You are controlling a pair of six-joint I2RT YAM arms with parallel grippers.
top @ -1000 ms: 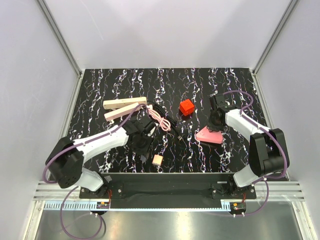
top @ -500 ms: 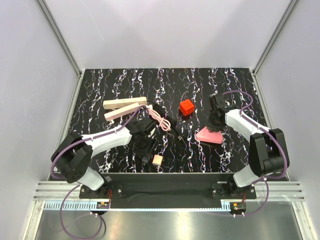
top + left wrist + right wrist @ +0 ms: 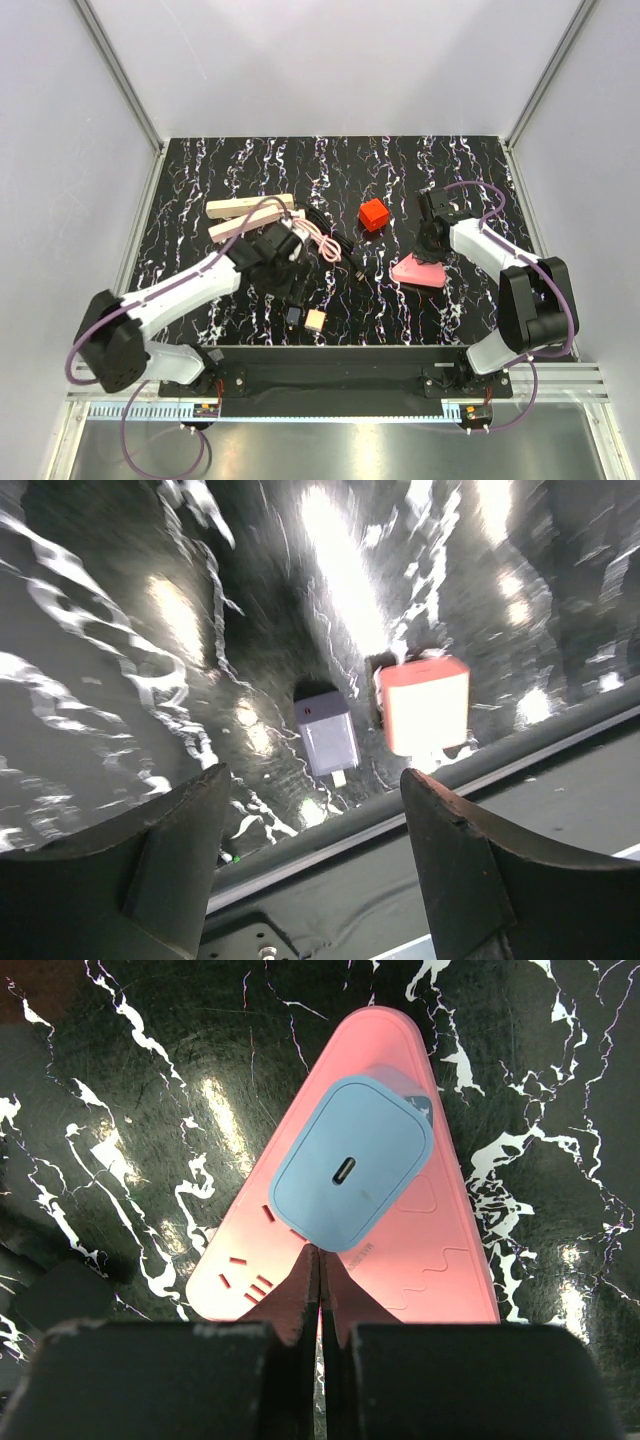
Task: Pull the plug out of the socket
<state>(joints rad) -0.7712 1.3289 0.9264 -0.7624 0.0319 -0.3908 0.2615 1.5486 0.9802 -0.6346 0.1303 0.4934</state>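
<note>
Prob. done: small grey plug (image 3: pixel 328 738) lies loose by near edge of tabletop (image 3: pixel 450 170) under left pincer (image 3: pixel 312 785), jaws apart. Long cream-beige bar socket (image 3: pixel 248 206) sits toward far-left corner, well apart from it. Right pincer (image 3: pixel 320 1260) is closed together.

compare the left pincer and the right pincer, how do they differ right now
The left pincer has its jaws wide apart; the right pincer has them pressed together. The left pincer looks down on a grey adapter and a cream adapter lying side by side; the right pincer looks down on a blue charger seated on a pink triangular block. Shared: neither holds anything.
</note>
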